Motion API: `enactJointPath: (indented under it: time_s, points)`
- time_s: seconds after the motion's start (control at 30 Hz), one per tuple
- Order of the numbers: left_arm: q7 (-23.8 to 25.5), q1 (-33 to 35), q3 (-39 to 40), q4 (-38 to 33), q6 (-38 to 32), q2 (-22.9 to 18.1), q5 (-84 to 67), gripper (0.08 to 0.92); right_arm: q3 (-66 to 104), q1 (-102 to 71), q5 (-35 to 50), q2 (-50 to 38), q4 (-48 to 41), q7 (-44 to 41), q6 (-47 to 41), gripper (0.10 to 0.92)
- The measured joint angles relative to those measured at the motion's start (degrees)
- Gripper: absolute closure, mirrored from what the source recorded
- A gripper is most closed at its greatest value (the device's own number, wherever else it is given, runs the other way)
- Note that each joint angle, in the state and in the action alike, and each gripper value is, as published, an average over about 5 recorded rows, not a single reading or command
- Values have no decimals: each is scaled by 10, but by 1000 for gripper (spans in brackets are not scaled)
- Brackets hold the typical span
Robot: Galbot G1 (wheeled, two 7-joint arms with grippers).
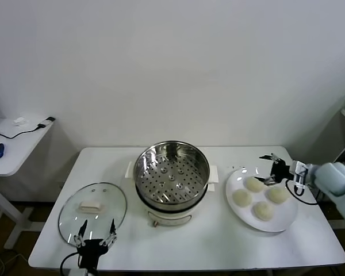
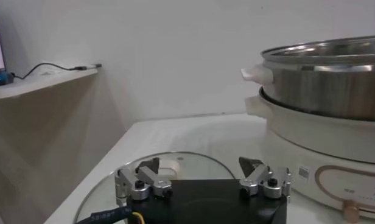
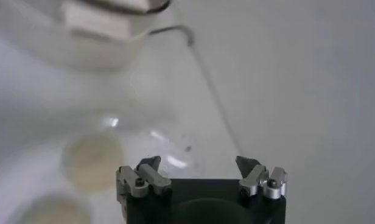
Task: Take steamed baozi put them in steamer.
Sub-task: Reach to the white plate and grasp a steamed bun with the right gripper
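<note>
Four cream-white baozi lie on a white plate [image 1: 276, 221] at the table's right: one at the back [image 1: 254, 184], one at the left [image 1: 242, 198], one at the right [image 1: 278, 194], one at the front [image 1: 263, 210]. The steel steamer [image 1: 171, 172] with its perforated tray stands mid-table and holds nothing; it also shows in the left wrist view [image 2: 324, 85]. My right gripper [image 1: 268, 169] is open, well above the plate's back edge near the back baozi; two baozi [image 3: 92, 160] show in its wrist view. My left gripper [image 1: 95, 234] is open at the front left, over the glass lid's near edge.
A round glass lid [image 1: 92, 207] with a white knob lies at the table's front left, also in the left wrist view [image 2: 175, 165]. A side desk [image 1: 11, 144] with a cable and a blue mouse stands to the left. A wall rises behind the table.
</note>
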Motion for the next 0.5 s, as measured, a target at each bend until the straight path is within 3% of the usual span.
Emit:
enactJointPath:
  time_s: [0.2, 0.5]
  points:
    - [1, -3, 1, 2, -1, -2, 2, 177, -179, 156, -5, -9, -53, -82, -2, 203]
    - [1, -5, -2, 6, -4, -3, 5, 177, -379, 315, 35, 41, -119, -123, -47, 203]
